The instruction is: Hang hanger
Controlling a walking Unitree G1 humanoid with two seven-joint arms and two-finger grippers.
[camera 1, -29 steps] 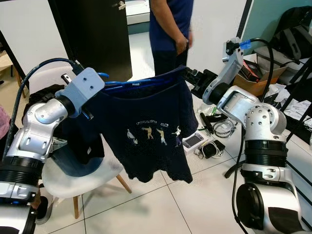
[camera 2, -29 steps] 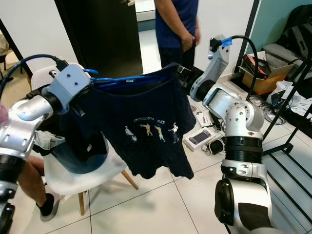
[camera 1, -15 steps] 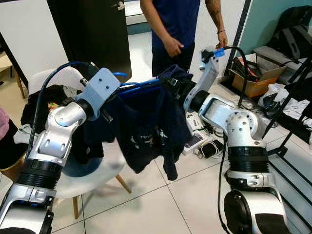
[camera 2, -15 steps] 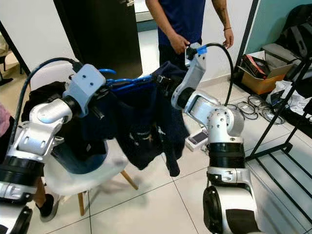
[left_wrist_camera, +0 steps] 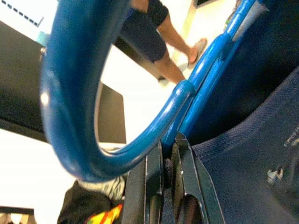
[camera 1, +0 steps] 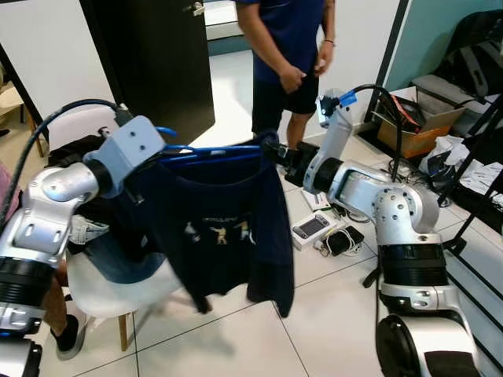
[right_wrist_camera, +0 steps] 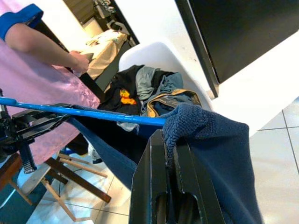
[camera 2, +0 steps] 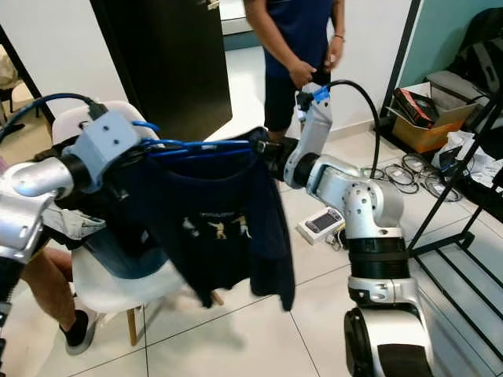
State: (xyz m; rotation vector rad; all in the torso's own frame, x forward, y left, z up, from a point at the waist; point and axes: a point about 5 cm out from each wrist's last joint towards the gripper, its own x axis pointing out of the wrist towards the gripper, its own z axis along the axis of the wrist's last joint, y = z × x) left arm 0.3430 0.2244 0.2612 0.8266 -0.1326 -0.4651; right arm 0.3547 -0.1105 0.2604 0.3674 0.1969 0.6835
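A blue plastic hanger [camera 1: 211, 151] carries a dark navy T-shirt [camera 1: 224, 228] with small printed figures, held level in front of me above the floor. My left gripper [left_wrist_camera: 164, 169] is shut on the hanger just below its curved hook [left_wrist_camera: 74, 93]. At the other end my right gripper [camera 1: 277, 152] is shut on the shirt's shoulder, where navy fabric [right_wrist_camera: 205, 126] is bunched over its fingers [right_wrist_camera: 163, 182]. The shirt hangs slack between both arms.
A person [camera 1: 291, 55] stands just behind the shirt, near a dark door [camera 1: 149, 55]. A white chair [camera 1: 102, 283] piled with clothes is at lower left. A black rack [camera 1: 471, 157], a cardboard box [camera 1: 409, 129] and loose gadgets [camera 1: 322, 232] crowd the right floor.
The hanger has swung through a bunched, foreshortened pose back to level and broadside, the shirt now narrower and more folded than at first. My right arm reached left and lower; the person shifted behind.
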